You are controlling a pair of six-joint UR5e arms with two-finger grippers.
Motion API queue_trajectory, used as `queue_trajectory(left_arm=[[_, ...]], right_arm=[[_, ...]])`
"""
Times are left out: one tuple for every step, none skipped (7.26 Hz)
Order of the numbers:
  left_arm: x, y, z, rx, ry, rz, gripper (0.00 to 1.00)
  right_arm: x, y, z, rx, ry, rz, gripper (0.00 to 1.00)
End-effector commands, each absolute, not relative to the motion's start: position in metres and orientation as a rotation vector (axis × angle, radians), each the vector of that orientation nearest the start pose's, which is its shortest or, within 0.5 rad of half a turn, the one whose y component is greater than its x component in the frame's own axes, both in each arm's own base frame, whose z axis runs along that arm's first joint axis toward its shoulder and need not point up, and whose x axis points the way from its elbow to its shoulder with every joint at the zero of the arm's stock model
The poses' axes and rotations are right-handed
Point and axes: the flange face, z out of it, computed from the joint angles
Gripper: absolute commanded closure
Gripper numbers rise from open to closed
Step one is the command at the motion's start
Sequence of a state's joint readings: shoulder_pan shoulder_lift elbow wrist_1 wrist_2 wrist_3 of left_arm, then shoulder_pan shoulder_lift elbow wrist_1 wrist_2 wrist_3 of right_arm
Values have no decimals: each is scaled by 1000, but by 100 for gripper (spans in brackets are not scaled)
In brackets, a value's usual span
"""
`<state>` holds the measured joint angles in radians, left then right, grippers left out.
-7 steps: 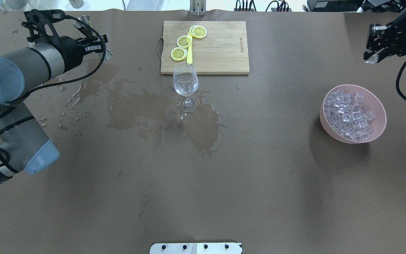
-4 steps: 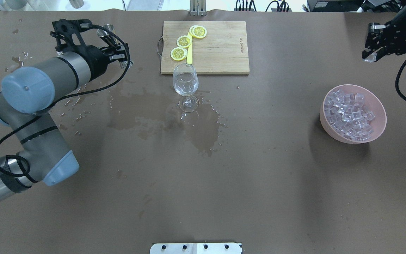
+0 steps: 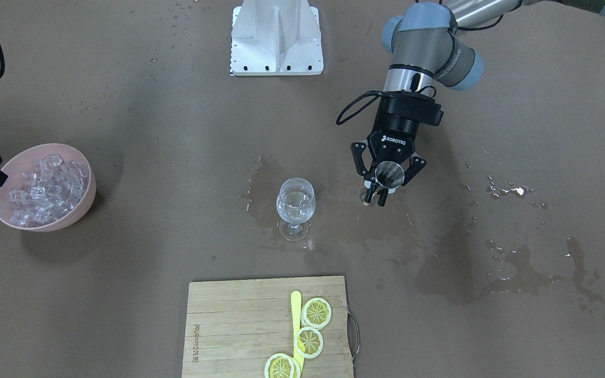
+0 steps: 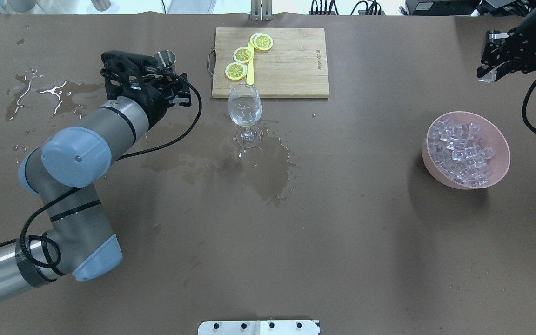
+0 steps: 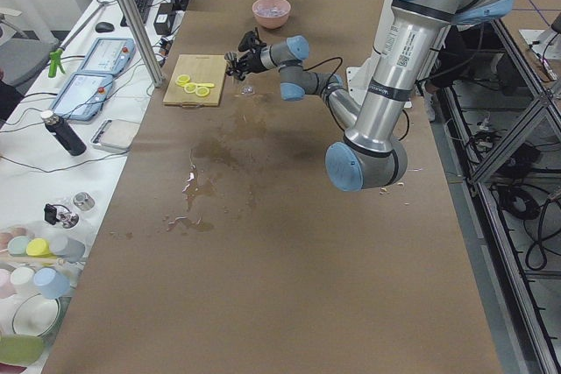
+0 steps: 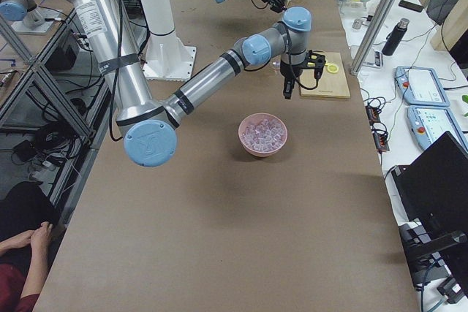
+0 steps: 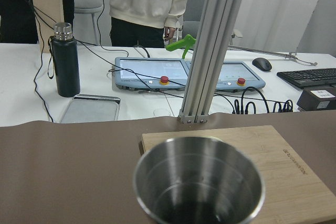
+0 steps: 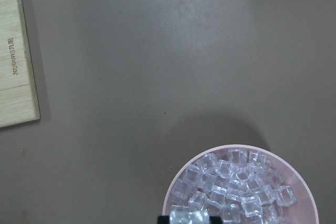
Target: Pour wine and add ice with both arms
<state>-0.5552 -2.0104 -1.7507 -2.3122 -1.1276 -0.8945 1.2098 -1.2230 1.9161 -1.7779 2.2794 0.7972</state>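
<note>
Steel cup (image 7: 198, 182), clamped in the left gripper (image 3: 389, 181) near the wine glass (image 4: 244, 109), could spill any wine onto the wet table (image 4: 342, 232) if tipped short of the rim, while the right gripper (image 4: 487, 74) pinches one ice cube (image 8: 189, 217) beyond the bowl (image 4: 509, 153) of ice (image 4: 463, 151).

counter (image 4: 342, 232): broad, covered edge to edge in a matte brown sheet, with wet marks across its middle and left.
wine glass (image 4: 245, 111): upright on its foot near the middle, just in front of the cutting board.
cutting board (image 4: 291, 70): pale wood with a metal handle, flat at the far edge.
pink bowl (image 4: 500, 142): on the right, well apart from the glass.
wet patch (image 4: 268, 177): dark and irregular, spreading from the glass's foot.
puddle (image 4: 54, 90): glinting at the far left.
white base plate (image 4: 258, 327): at the near edge.
</note>
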Motion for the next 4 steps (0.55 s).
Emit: queue_trajectory(left_arm=[[440,-461,210,1123,741,-106,100],[445,-460,208,1126,706,-72,100],[450,-462,196,1153,657,2,100],[453,-464,194,1162,631,36,100]], right_arm=[[-138,-556,331,12,-837,236,92],[-138,-556,331,12,-837,236,92],[-138,-556,332,10,-836,235,92],[-138,-556,332,10,-836,235,92]])
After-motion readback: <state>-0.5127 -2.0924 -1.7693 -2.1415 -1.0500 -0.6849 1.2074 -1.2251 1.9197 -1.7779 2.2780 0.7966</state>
